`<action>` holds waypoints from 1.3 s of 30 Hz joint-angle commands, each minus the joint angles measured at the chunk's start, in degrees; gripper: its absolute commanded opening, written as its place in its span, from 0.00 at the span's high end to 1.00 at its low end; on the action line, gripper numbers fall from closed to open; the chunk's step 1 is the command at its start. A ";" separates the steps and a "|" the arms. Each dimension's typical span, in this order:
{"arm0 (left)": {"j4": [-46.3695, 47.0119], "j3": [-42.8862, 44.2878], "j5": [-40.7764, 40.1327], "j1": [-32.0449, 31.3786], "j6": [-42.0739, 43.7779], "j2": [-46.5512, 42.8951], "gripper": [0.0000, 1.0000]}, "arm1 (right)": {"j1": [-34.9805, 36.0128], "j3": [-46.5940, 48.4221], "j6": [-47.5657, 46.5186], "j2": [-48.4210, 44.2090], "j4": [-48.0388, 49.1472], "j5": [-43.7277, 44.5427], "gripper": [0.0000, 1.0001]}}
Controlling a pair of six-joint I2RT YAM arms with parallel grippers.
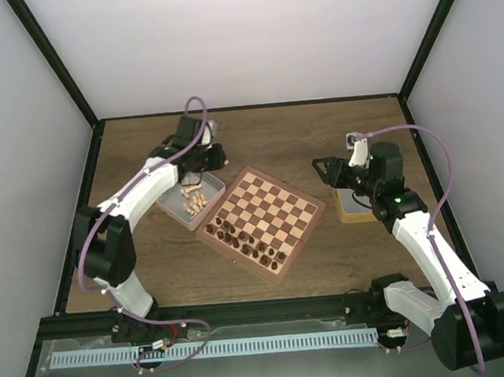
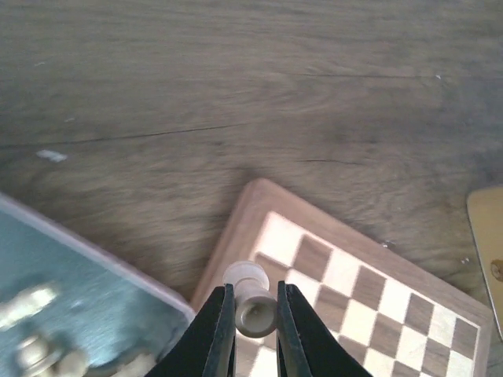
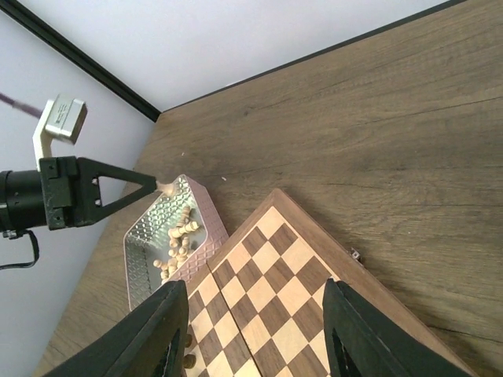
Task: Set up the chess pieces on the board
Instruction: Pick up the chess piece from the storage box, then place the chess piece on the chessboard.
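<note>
The left gripper (image 2: 253, 314) was clamped on one tiny light beige wooden chess piece (image 2: 248, 292), its base hidden between the fingers, near a corner of the square checkered wooden board (image 2: 236, 228). The silver metal tray (image 2: 78, 267) was blurred and cropped. The right gripper (image 3: 251, 338) hung open and empty.

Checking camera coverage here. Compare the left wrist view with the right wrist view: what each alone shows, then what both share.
Only the left wrist view: a close look at the light chess piece pinched in the left gripper, plus a tan pad's edge. Only the right wrist view: the right gripper, open and empty, and dark pieces on the board. Both: the board and the metal tray of light pieces.
</note>
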 commanded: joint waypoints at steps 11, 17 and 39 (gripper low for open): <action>-12.41 14.72 -6.99 -8.87 5.37 14.81 0.94 | 0.63 -0.50 -0.01 -2.24 -0.30 3.12 0.51; -14.41 17.86 -5.29 -9.51 6.76 18.85 0.94 | 0.58 -1.63 1.83 -2.13 0.49 3.31 0.51; -16.59 26.92 -5.72 -10.61 6.95 29.03 0.94 | 0.61 -2.64 3.13 -0.73 0.66 4.23 0.50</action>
